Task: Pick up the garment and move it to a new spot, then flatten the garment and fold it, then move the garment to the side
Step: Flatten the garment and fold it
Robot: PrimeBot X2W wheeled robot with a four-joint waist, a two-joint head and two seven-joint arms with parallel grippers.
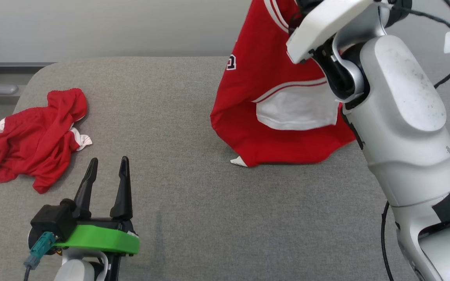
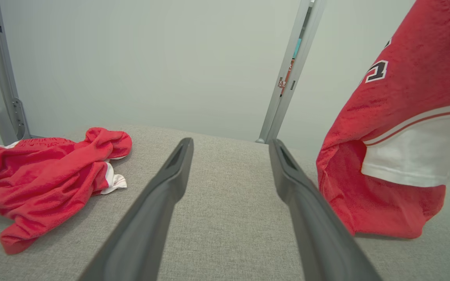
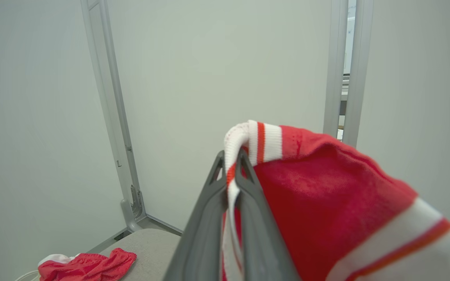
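**Item 1: garment** [image 1: 275, 117]. Red jersey with a white panel and striped trim. It hangs in a loose drape below the right hand [image 3: 233, 162]. Its lowest fold seems to brush the desk [image 1: 193, 218].

**Item 2: right hand.** The fingers are pressed together on the jersey's red-and-white striped trim [image 3: 262, 142], with a narrow band of cloth pinched between them. The rest of the jersey falls away to one side.

**Item 3: left hand** [image 1: 108, 160]. The fingers are spread fully apart and hold nothing. It sits low over the desk, with the jersey ahead and to its right.

**Item 4: second red garment** [image 1: 33, 144]. Crumpled on the desk, ahead and to the left of the left hand, well apart from the jersey.

**Handling note (judgement).**
- Step in hand: carrying the jersey to a new spot.
- A single pinch on thin trim may slip or let the cloth swing, so travel should be slow.
- Raise the jersey until the hem clears the desk before moving sideways.
- Lower it hem-first onto the bare stretch ahead of the left hand, so it unrolls instead of heaping.
- The free left hand could take an opposite edge to spread it.

**Containers.** None to enter. Both garments lie on or hang over the open desk.
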